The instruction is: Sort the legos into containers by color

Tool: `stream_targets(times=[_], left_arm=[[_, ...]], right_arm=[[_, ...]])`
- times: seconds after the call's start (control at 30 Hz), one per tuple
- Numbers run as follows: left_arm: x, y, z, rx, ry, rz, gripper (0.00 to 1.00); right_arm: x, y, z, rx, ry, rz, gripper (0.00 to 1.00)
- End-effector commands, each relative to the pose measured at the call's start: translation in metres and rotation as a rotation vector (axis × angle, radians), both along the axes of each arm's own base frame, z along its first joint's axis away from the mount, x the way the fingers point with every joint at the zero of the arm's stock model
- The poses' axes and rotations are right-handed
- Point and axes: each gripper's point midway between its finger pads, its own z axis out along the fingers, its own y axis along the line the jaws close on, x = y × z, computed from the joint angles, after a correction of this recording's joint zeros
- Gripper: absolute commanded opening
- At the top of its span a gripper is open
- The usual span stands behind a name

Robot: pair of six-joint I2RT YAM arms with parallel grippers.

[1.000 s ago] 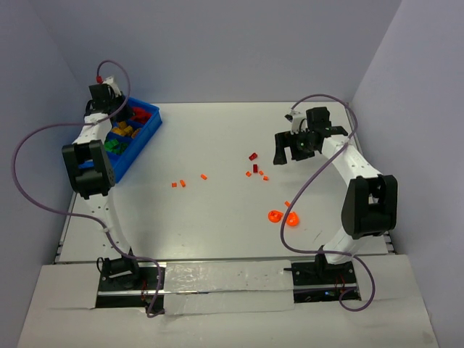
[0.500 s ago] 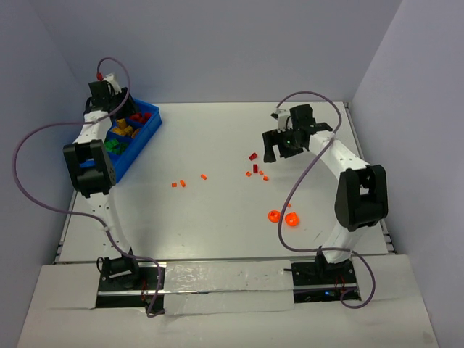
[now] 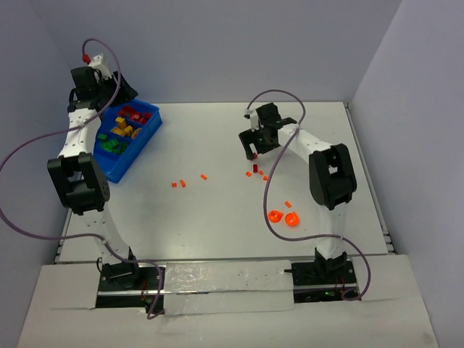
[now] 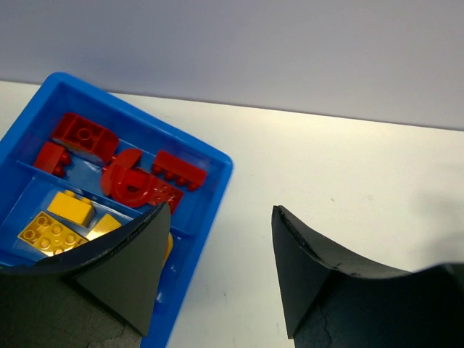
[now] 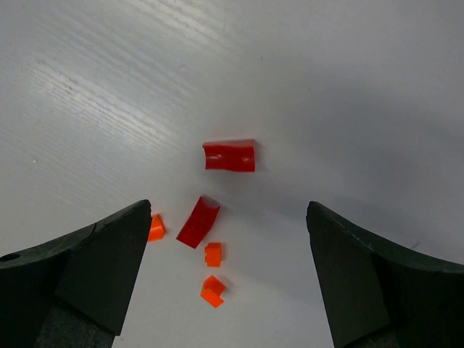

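Note:
The blue bin [image 3: 146, 138] stands at the far left, with red legos [image 3: 130, 114] in its far compartment, yellow ones [image 3: 122, 130] in the middle and green ones [image 3: 111, 145] nearer. My left gripper [image 3: 125, 93] hangs open and empty above the bin's far end [image 4: 145, 117], over red bricks [image 4: 83, 135] and yellow bricks [image 4: 69, 208]. My right gripper [image 5: 228, 204] is open, low over two red pieces [image 5: 229, 156] [image 5: 198, 221] and three orange bits [image 5: 212, 254], touching none. In the top view it [image 3: 254, 151] sits mid-table.
Three orange bits [image 3: 183, 183] lie left of centre. Two translucent orange-red rounded pieces [image 3: 283, 217] and an orange bit [image 3: 288, 204] lie nearer the right arm's base. Walls close the table on the left, back and right.
The left gripper has opened and drawn up and back from the bin. The right arm has swung left, over the cluster of red and orange pieces.

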Motion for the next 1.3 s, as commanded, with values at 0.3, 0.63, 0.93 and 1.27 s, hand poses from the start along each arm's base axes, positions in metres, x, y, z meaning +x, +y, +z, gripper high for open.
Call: stream_targets(times=[0.3, 0.63, 0.93, 1.27], left_arm=[[-0.041, -0.028, 0.042, -0.040, -0.067, -0.142, 0.67], [-0.047, -0.031, 0.043, -0.048, -0.065, -0.150, 0.67], [-0.044, -0.030, 0.043, -0.053, -0.058, -0.141, 0.66], [-0.043, -0.032, 0.039, -0.069, -0.049, -0.141, 0.66]], right_arm=[[0.030, 0.021, -0.018, -0.057, -0.007, 0.086, 0.89], [0.029, 0.028, -0.034, -0.098, 0.038, 0.110, 0.77], [0.024, 0.028, -0.044, -0.123, 0.076, 0.110, 0.60], [0.016, 0.024, -0.047, -0.133, 0.099, 0.104, 0.52]])
